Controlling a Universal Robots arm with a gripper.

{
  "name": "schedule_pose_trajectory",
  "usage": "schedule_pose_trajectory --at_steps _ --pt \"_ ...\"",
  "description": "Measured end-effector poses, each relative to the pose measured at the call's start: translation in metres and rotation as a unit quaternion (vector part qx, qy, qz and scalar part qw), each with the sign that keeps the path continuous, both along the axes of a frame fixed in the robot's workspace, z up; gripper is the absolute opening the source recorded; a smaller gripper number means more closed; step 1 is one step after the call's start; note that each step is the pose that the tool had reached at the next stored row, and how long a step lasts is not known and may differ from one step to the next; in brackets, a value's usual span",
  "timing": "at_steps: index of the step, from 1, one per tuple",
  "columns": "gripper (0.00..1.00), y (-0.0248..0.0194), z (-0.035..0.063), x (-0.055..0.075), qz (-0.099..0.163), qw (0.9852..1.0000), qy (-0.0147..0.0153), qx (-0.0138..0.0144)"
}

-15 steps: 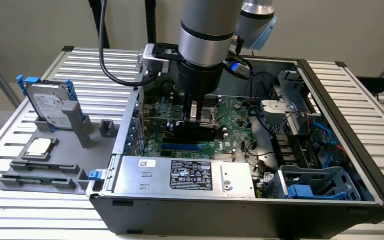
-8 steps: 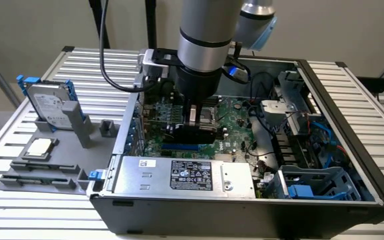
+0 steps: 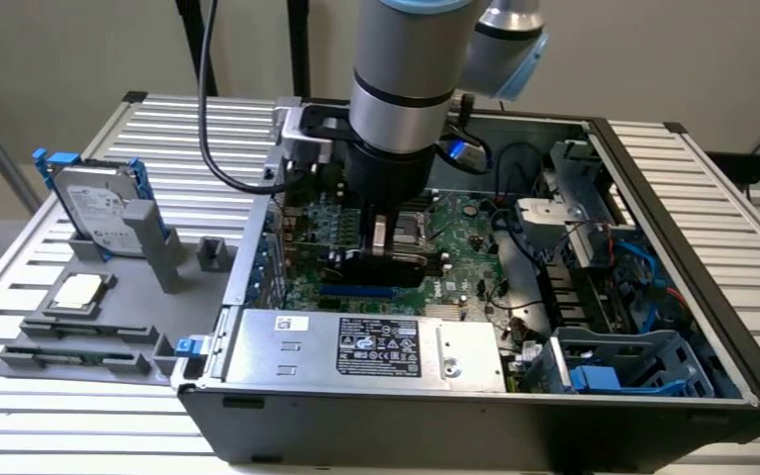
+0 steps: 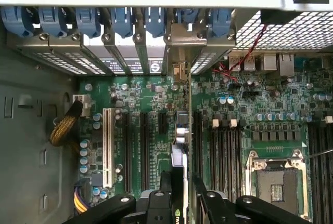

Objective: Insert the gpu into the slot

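1. Open computer case (image 3: 486,426): laid on its side, apparently so the arm could reach straight down.
2. Green motherboard (image 4: 250,94): facing up.
3. The gpu (image 4: 178,172): held upright, edge-down, in line with the slot (image 3: 351,293), directly at or over it; seating could not be judged.
4. Gripper (image 4: 179,203): 2 fingers (image 4: 164,185) closed narrowly on the card's faces.

Robotics lab test station: a Universal Robots arm (image 3: 414,59) reaches into an open desktop computer case (image 3: 486,426) on a ribbed aluminium bench (image 3: 90,416), its gripper (image 4: 182,182) closed on the gpu (image 4: 178,156) over the motherboard (image 4: 250,99). Near the bench's edge on the exterior view's left, a grey fixture (image 3: 76,336) holds a hard drive (image 3: 96,213) and a processor chip (image 3: 79,290). A plain beige wall (image 3: 63,49) and black stand legs (image 3: 195,40) rise behind the far edge.
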State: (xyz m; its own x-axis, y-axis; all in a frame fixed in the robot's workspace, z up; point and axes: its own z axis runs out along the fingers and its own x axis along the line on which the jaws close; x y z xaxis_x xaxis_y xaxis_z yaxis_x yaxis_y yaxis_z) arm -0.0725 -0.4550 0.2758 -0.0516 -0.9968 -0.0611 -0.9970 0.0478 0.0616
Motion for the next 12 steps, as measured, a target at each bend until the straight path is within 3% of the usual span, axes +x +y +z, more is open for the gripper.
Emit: schedule_pose_trajectory --at_steps 10,12 --pt "0.26 0.0001 -0.0019 -0.0011 0.0 1.0 -0.0001 0.0005" --pt "0.26 0.0 -0.0028 -0.0012 0.0 1.0 0.0012 0.0003"
